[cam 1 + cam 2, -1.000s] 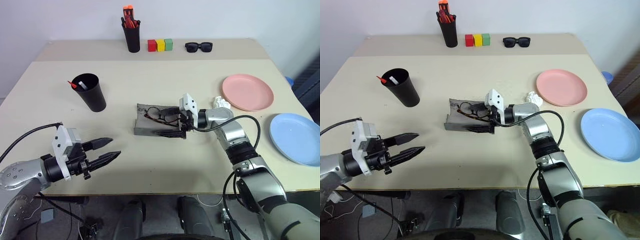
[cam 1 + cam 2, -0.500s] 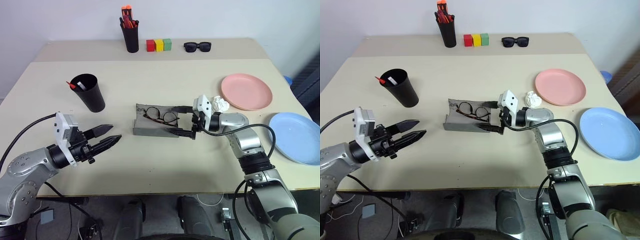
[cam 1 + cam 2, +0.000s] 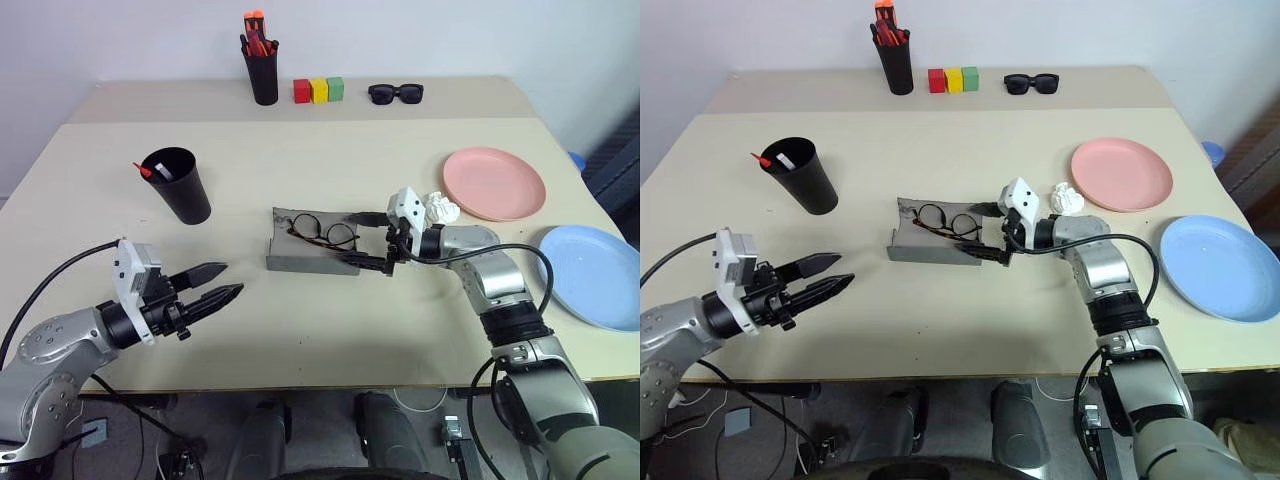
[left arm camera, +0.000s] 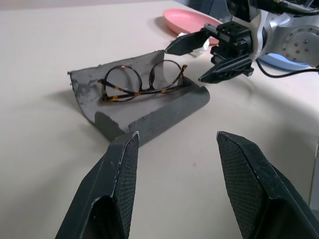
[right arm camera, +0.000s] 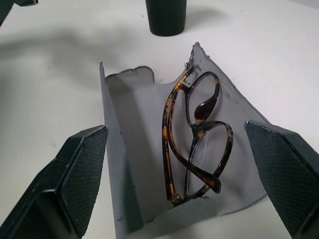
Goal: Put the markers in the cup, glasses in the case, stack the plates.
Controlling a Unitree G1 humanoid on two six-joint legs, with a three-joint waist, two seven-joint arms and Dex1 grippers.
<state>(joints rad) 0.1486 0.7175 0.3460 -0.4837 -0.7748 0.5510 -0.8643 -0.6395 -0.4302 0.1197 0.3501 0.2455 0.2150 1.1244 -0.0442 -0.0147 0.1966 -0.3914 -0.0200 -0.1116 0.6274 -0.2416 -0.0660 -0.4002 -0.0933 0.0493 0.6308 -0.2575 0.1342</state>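
The tortoiseshell glasses [image 3: 322, 231] lie folded inside the open grey case [image 3: 296, 258] at mid-table. My right gripper [image 3: 362, 240] is open, and its fingers flank the case's right end with nothing gripped. My left gripper [image 3: 231, 279] hovers open and empty near the front edge, left of the case and pointing at it. The black cup [image 3: 183, 188] stands at the left with two markers [image 3: 152, 171] in it. A pink plate [image 3: 495, 183] and a blue plate [image 3: 592, 276] lie apart on the right.
A crumpled white paper [image 3: 441, 208] lies between my right wrist and the pink plate. Along the back stand a black pen holder [image 3: 264, 72] with orange-red pens, three coloured blocks [image 3: 319, 90] and black sunglasses [image 3: 397, 94].
My right gripper has drawn back to the right from over the case, leaving the glasses lying in it. The left gripper has stayed about where it was.
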